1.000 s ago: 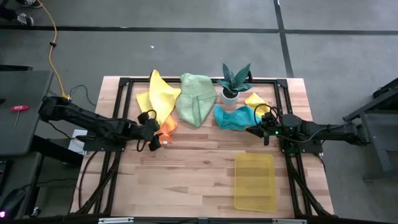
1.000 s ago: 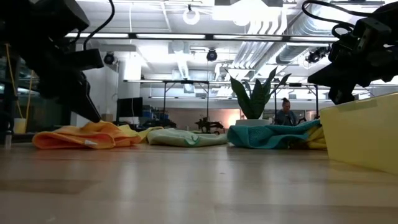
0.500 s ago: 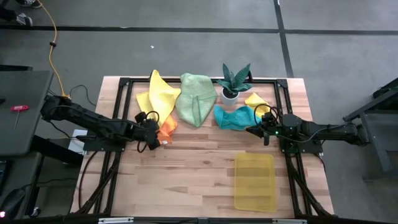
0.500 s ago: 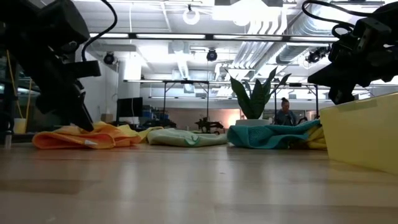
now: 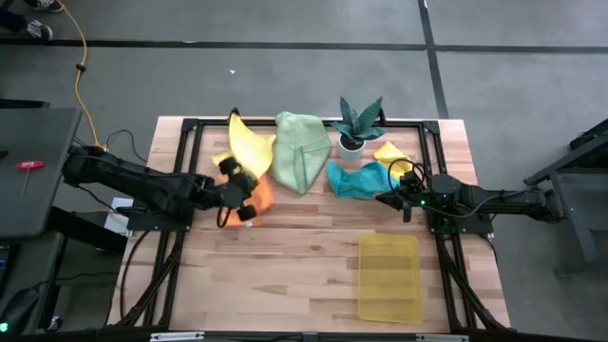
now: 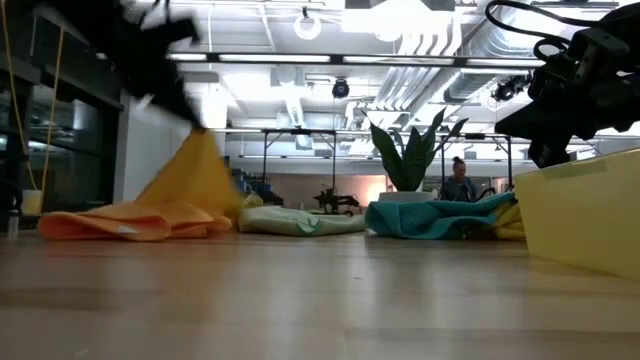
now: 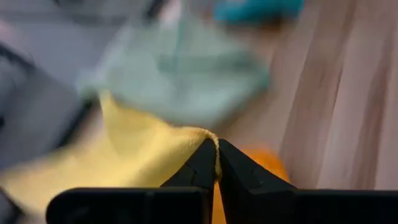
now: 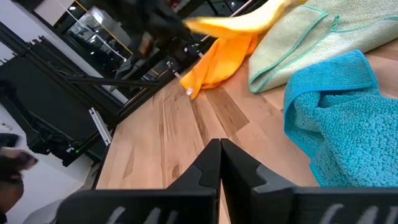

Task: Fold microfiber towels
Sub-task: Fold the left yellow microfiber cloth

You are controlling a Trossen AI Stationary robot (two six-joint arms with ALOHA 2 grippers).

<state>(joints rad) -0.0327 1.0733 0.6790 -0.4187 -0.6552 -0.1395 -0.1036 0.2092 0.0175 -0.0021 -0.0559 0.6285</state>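
Several towels lie along the table's far side: a yellow towel (image 5: 249, 144), an orange towel (image 5: 259, 196) beside it, a pale green towel (image 5: 296, 152), a teal towel (image 5: 359, 179) and a small yellow towel (image 5: 391, 152). My left gripper (image 7: 217, 144) is shut on the yellow towel and has raised part of it; in the low view the yellow towel (image 6: 195, 180) stands up like a tent above the orange towel (image 6: 100, 222). My right gripper (image 8: 221, 149) waits shut and empty, next to the teal towel (image 8: 336, 124). My left gripper pinches a bunched edge of the yellow towel (image 7: 210, 133) between its two fingertips. The fingers slant downward from the table's left side. The held part is lifted clear, and the cloth slopes down from it to the towel's lower part (image 6: 205, 215), which lies on the table.
A potted plant (image 5: 359, 123) stands at the far edge between the green and small yellow towels. A translucent yellow tray (image 5: 389, 277) lies near the front right. Bare wood (image 5: 285, 266) spreads over the table's near half.
My left gripper has shut on the yellow towel and risen. The towel's near part has come up off the table into a peak, while its far part has stayed down. The orange towel has stayed on the table.
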